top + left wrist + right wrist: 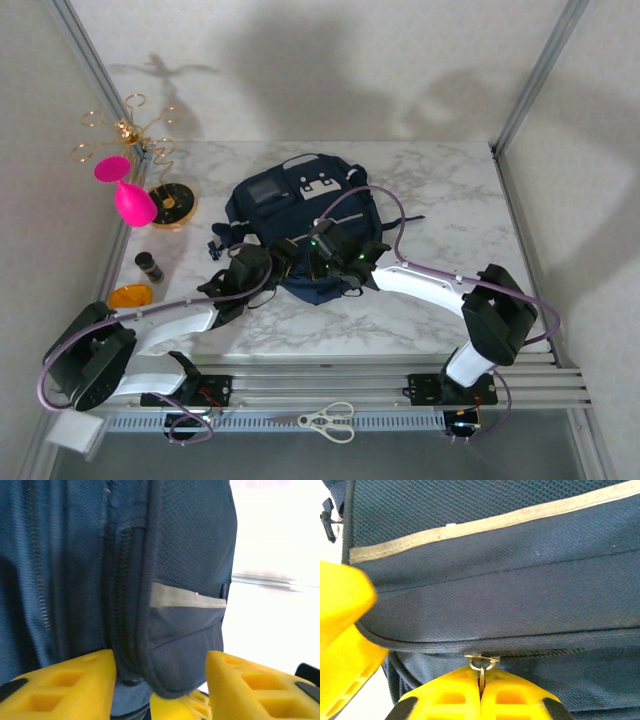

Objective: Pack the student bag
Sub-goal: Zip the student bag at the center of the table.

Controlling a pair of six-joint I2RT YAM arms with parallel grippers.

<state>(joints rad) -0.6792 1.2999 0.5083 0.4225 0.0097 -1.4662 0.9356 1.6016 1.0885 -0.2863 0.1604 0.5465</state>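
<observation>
The student bag (pixel 300 205) is lying lengthwise, patches (pixel 322 183) pointing far. Up close, the right gripper (pixel 481 682) is clamping its zipper pull (pixel 481 661); the left gripper (pixel 160 672) is straddling the pocket corner (pixel 180 655), squeeze unclear.

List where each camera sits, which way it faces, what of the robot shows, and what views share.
Top external: above and behind the arms, looking down on the marble table; both arms reach to the student bag.
Left wrist: on the left arm, close on a bag corner between the spread fingers of the left claw.
Right wrist: on the right arm, facing the front pocket; the right claw is shut on the zipper pull.
Shared: both wrist views show the pale stripe.
</observation>
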